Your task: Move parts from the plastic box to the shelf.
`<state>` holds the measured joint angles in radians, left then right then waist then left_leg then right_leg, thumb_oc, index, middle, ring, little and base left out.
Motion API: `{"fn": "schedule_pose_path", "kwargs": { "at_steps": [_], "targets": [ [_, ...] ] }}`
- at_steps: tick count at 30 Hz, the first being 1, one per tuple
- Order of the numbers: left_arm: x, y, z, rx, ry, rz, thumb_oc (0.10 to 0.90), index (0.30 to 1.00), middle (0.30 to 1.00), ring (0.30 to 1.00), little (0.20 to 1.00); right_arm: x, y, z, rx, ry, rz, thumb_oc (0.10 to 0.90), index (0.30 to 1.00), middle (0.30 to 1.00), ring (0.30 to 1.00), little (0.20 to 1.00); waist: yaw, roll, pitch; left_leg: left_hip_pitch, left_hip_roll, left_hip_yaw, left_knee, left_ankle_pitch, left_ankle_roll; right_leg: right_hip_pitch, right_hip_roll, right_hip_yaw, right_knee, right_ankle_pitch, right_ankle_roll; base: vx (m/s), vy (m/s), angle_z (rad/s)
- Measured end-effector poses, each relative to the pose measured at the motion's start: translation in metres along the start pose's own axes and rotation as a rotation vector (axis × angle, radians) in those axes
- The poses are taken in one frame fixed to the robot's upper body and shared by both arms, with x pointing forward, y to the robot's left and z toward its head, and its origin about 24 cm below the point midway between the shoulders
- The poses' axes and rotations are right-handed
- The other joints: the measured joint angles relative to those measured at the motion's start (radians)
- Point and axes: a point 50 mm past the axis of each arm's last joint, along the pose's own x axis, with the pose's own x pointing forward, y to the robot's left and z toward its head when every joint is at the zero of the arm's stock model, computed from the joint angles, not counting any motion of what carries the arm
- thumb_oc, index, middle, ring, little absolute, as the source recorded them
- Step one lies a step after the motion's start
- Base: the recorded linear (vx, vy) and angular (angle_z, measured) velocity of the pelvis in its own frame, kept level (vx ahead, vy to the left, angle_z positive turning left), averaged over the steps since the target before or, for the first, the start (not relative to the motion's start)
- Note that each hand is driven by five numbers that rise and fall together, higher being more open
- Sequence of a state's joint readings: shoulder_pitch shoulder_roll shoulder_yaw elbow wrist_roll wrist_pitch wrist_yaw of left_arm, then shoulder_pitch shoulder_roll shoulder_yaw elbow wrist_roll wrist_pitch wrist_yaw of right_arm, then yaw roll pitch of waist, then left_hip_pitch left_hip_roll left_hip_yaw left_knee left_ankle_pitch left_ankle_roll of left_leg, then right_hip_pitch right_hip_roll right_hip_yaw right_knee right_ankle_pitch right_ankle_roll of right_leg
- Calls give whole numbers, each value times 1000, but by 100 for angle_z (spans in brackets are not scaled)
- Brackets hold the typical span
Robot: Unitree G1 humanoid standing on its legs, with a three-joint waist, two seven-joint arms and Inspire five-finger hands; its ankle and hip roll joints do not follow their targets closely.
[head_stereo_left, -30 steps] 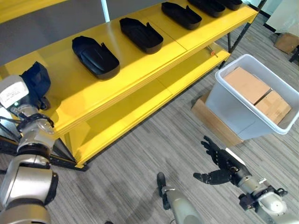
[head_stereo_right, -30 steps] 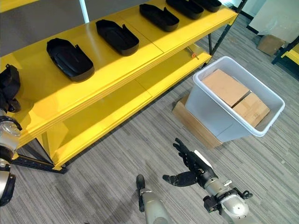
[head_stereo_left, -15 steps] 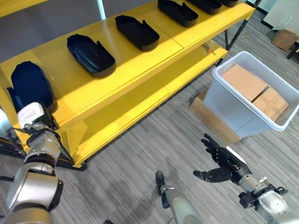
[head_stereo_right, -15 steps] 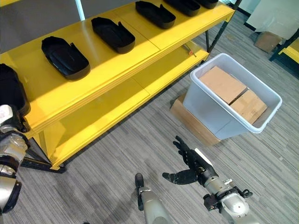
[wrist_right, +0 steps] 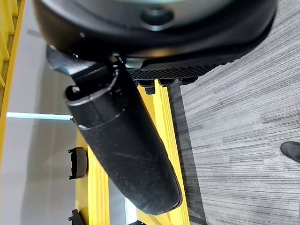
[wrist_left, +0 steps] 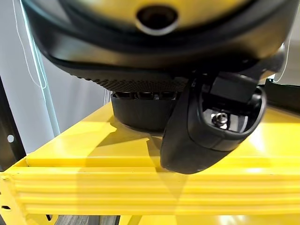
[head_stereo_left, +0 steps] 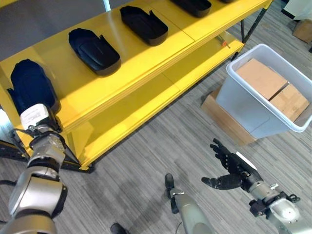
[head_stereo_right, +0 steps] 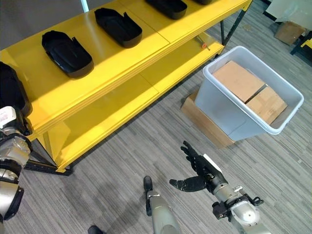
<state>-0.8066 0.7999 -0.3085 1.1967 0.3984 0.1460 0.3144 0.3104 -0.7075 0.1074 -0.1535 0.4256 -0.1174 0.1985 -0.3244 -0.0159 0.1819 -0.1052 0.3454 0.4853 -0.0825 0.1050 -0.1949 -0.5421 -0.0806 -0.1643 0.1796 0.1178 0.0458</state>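
At the left edge of the left eye view, the left robot hand (head_stereo_left: 49, 115) sits over a black part (head_stereo_left: 22, 73) on the corner of the yellow shelf (head_stereo_left: 141, 58). Whether its fingers are curled round the part or resting flat cannot be told, since they are hidden against it. More black parts (head_stereo_left: 93, 45) lie in a row along the top of the shelf toward the upper middle. The right robot hand (head_stereo_left: 229, 170) hangs at the lower right over the grey floor, fingers spread and holding nothing. The plastic box (head_stereo_left: 253, 122) stands at the right edge on a flat cardboard base (head_stereo_left: 222, 122), with cardboard cartons (head_stereo_left: 263, 78) inside.

The part lies very close to the shelf's corner, so a careless withdrawal could likely drag it over the edge. The box is well apart from both hands, and a reach without stepping closer could fall short.
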Motion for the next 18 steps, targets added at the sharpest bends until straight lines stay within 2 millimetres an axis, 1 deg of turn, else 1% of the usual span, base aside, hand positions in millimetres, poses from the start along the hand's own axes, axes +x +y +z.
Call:
{"fn": "schedule_pose_path", "kwargs": {
  "at_steps": [8,13,18],
  "targets": [
    [1,4,7,0,-19,13,900,1000,1000,1000,1000,0,-1,0,-17,3,-3,900,1000,1000,1000,1000,1,-2,8,-3,0,-1,0,0,0,-1,-1,0,0,0,0,-1,-1,1],
    [3,13,17,-23,-46,41,900,1000,1000,1000,1000,-1,-1,0,-31,6,-5,900,1000,1000,1000,1000,8,-6,26,-19,-1,-7,0,0,0,-6,-8,-9,0,0,0,3,-3,8],
    [4,14,19,-28,-54,46,900,1000,1000,1000,1000,-1,-1,0,-33,7,-6,900,1000,1000,1000,1000,12,-7,30,-23,-1,-16,0,0,0,-7,-8,-11,-3,0,0,1,0,1]
  ]
}}
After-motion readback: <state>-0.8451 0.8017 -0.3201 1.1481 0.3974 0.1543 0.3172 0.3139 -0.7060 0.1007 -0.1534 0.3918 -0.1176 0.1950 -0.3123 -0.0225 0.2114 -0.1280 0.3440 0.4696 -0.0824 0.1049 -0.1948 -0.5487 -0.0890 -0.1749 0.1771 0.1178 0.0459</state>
